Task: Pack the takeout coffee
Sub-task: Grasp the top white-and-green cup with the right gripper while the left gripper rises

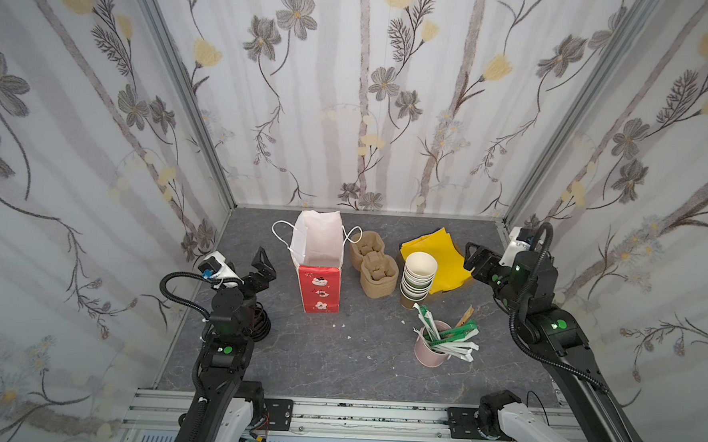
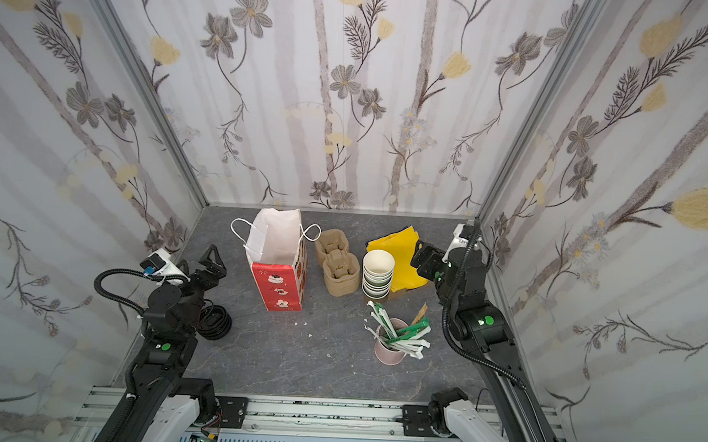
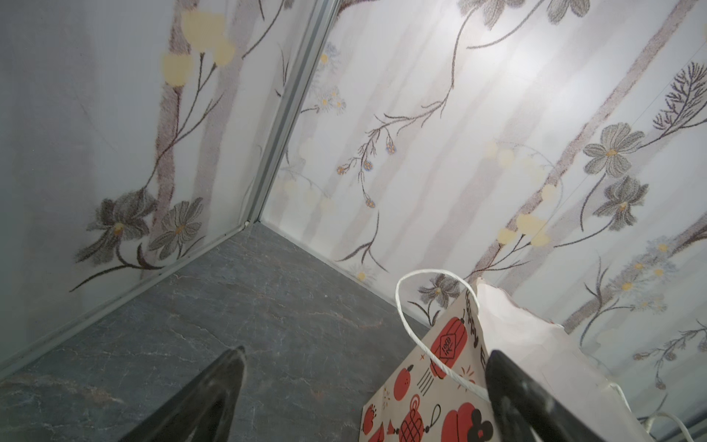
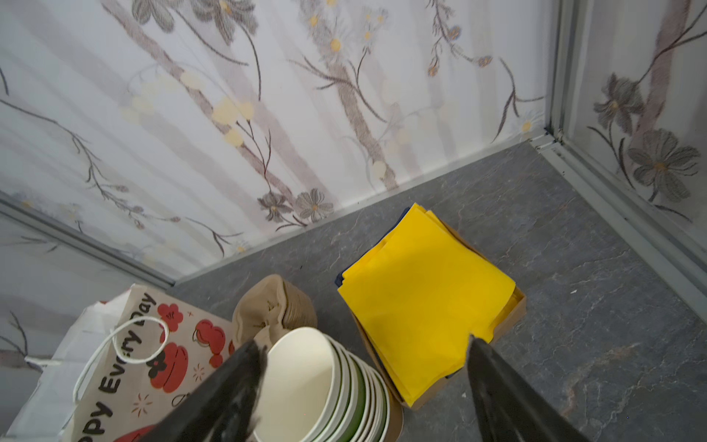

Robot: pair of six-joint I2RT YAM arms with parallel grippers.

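- Both of my claws are standing wide and empty: the left claw (image 1: 266,265) is hanging just beside the tall red-and-white printed paper bag with white cord handles (image 1: 317,288), and the right claw (image 4: 363,342) is hovering with nothing between its fingers.
- In the right wrist view, one finger is showing at the rim of the stack of lidless white-lined paper cups with green stripes (image 4: 306,382). The other is showing at the corner of the yellow paper napkins in their shallow brown cardboard tray (image 4: 424,302).
- I am judging that the step in hand is a reach of the right claw into this group, but for which thing I cannot tell.
- To do it well, I am planning to come down straight and to close on one thing only. I am also planning to avoid the cup stack, because it is tall and looks light, and a push could topple it onto the brown moulded-pulp cup carriers (image 1: 372,268) just beside it.
- The left claw is sitting well for steadying the bag, whose mouth is standing open.
- The takeout coffee is not showing in any view: no lidded cup is standing on the grey stone-patterned table (image 1: 336,366).
- It may be sitting inside the bag, whose bottom is hidden, so I am not able to tell its place or its look.
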